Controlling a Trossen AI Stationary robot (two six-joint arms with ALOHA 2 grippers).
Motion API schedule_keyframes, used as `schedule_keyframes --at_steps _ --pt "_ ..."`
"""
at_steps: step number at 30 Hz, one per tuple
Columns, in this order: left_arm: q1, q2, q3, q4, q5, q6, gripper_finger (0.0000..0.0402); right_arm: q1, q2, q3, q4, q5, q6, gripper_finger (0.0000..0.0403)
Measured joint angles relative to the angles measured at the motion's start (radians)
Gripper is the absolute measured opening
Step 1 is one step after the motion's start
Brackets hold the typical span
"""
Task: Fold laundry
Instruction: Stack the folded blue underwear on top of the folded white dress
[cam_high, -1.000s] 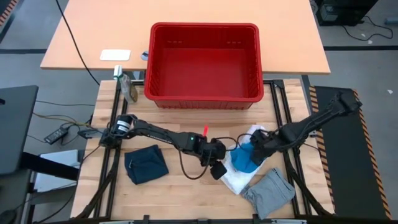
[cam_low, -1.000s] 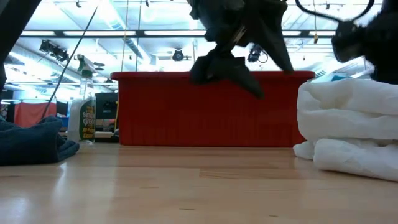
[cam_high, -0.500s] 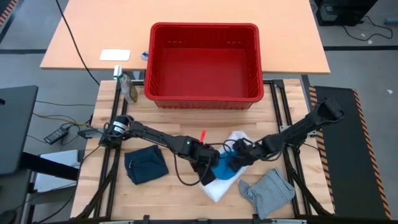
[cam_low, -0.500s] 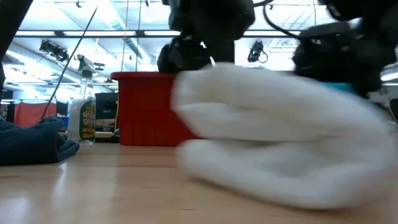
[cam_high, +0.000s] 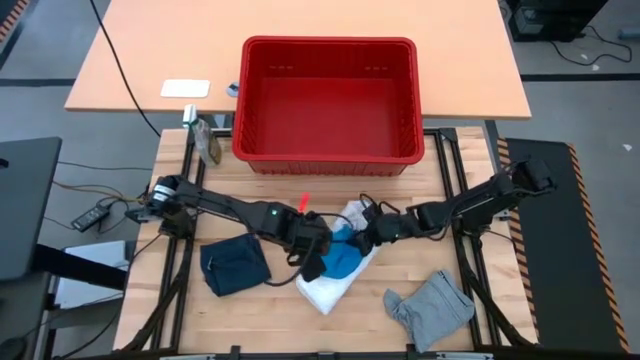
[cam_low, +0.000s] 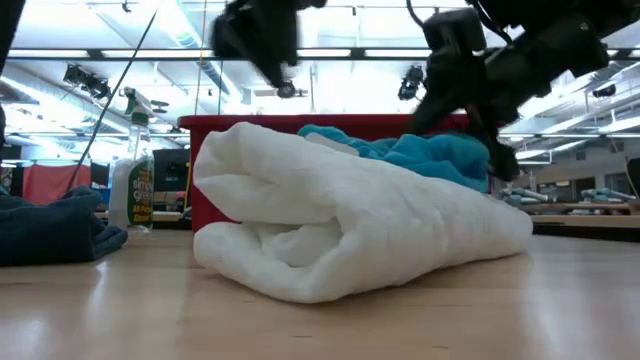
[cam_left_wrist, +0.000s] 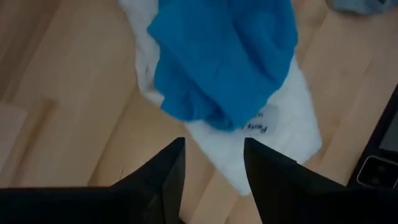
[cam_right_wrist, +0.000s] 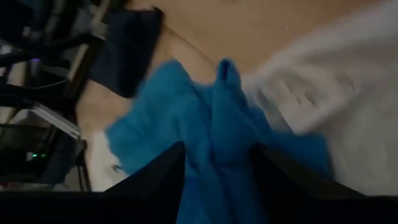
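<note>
A white crinkly cloth (cam_high: 325, 290) lies rolled on the table's middle, with a bright blue cloth (cam_high: 345, 260) bunched on top of it. My right gripper (cam_high: 362, 238) reaches in from the right and is part open at the blue cloth (cam_right_wrist: 186, 124). My left gripper (cam_left_wrist: 214, 143) hangs open above the white cloth's (cam_left_wrist: 280, 143) left near end, touching nothing. A dark navy cloth (cam_high: 232, 264) lies to the left. A crumpled grey cloth (cam_high: 430, 308) lies at the near right. My right gripper's two fingers stand apart, with a raised fold of the blue cloth (cam_right_wrist: 219, 134) ahead of them. The fingers slant down from the table's right. The cloth rests on the white cloth (cam_low: 330, 220), bunched into a ridge ahead of the fingers.
A large red plastic basket (cam_high: 328, 155) stands at the table's far edge, overlapping a tan desk behind. A spray bottle (cam_high: 207, 140) stands at the far left. Bare wood shows along the near edge between the navy and grey cloths.
Both grippers have gone toward the table's left. The white and blue cloths have slid left with them, away from the grey cloth, which stayed put. My left gripper has also risen, and my right gripper has tipped closer to level.
</note>
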Motion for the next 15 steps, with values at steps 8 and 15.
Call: schedule_keyframes --at_steps 8,15 --pt "-0.043 -0.262 -0.408 0.214 -0.005 -0.268 0.0164 -0.051 -0.016 0.002 0.167 -0.016 -0.212 0.0191" --pt "-0.186 -0.421 -0.690 0.474 -0.022 -0.700 0.0178 -0.117 -0.025 0.003 0.069 -0.279 -0.243 0.0195"
